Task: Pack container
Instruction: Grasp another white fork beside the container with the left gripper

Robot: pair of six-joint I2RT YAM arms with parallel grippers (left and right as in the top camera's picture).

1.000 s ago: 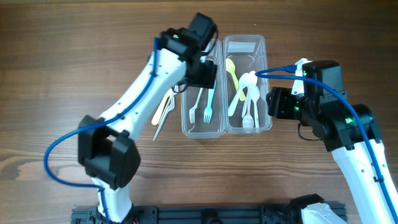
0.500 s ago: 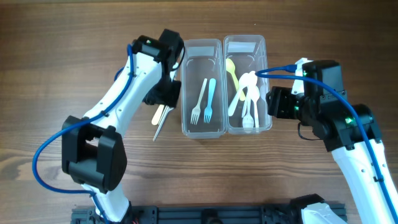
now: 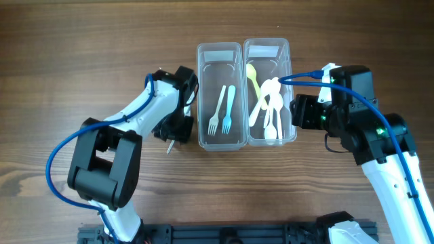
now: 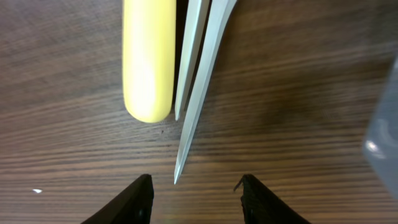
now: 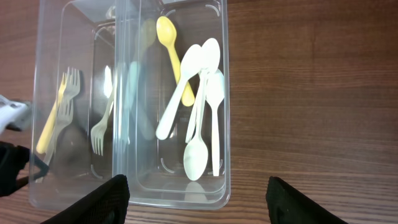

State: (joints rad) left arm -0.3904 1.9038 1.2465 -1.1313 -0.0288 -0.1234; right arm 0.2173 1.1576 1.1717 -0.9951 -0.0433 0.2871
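Two clear containers stand side by side. The left container [image 3: 203, 139] holds a white fork [image 3: 216, 112] and a light blue fork [image 3: 228, 108]. The right container [image 3: 293, 135] holds a yellow spoon [image 3: 252, 77] and several white spoons [image 3: 271, 108], also in the right wrist view [image 5: 205, 106]. My left gripper [image 3: 173, 129] is open and empty, low over a yellow fork [image 4: 148, 59] and white forks [image 4: 200, 81] on the table left of the containers; its fingertips [image 4: 140, 198] straddle a fork's handle end. My right gripper [image 5: 199, 200] is open and empty at the spoon container's [image 5: 225, 124] near end.
The wooden table [image 3: 81, 61] surrounds everything. The left container's corner [image 4: 382, 134] lies just right of my left gripper. In the overhead view only one fork handle end shows from under the left wrist.
My left arm has moved off the left container, leftward and toward the front, down over the forks on the table. The right arm has not moved.
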